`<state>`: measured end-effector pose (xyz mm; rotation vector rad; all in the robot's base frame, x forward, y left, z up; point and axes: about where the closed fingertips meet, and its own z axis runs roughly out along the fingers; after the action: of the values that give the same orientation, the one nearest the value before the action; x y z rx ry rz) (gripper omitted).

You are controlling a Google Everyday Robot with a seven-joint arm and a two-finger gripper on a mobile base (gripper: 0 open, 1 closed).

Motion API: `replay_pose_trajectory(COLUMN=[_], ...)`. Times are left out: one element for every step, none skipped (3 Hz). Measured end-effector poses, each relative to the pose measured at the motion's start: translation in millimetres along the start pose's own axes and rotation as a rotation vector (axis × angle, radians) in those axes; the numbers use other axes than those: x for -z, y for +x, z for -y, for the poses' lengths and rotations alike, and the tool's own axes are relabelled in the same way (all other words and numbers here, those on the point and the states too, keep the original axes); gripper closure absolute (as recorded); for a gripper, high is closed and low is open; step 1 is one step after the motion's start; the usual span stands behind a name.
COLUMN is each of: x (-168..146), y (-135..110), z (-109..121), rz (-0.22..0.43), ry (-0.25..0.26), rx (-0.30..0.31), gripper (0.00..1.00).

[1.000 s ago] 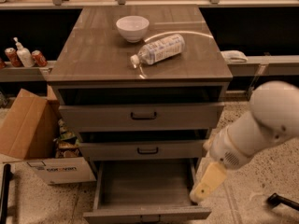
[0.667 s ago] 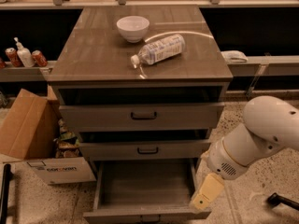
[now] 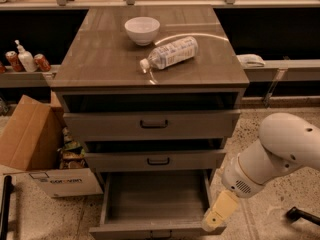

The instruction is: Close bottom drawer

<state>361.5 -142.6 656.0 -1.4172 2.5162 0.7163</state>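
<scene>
The bottom drawer [image 3: 155,199] of the grey-brown wood-grain cabinet is pulled far out, its shallow grey tray empty. Its front panel [image 3: 150,231] sits at the lower edge of the view with the handle barely showing. My gripper [image 3: 218,212] hangs from the white arm [image 3: 272,154] at the right, its tan tip at the drawer's front right corner, close to the front panel. I cannot tell if it touches the panel.
The middle drawer [image 3: 156,160] and top drawer [image 3: 152,124] stand slightly open. A white bowl [image 3: 142,30] and a lying plastic bottle [image 3: 170,54] are on the cabinet top. An open cardboard box [image 3: 35,149] stands on the floor at the left.
My arm and gripper have moved down and a little toward the front of the bottom drawer. The drawer has not visibly moved.
</scene>
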Motion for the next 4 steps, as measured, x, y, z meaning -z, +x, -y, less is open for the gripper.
replay_pose_trajectory(x=[-19.4,-66.1,-126.9,-183.1], y=[5.7,13.1,21.3,31.3], z=[16.9,42.1,80.5,113.2], rz=[-0.012,-0.049,-0.093,-0.122], ry=[-0.004,-0.011,-0.036,-0.085], rx=[-0.012,-0.001,0.001,-0.039], gripper=[0.0,0.0,0.0,0.0])
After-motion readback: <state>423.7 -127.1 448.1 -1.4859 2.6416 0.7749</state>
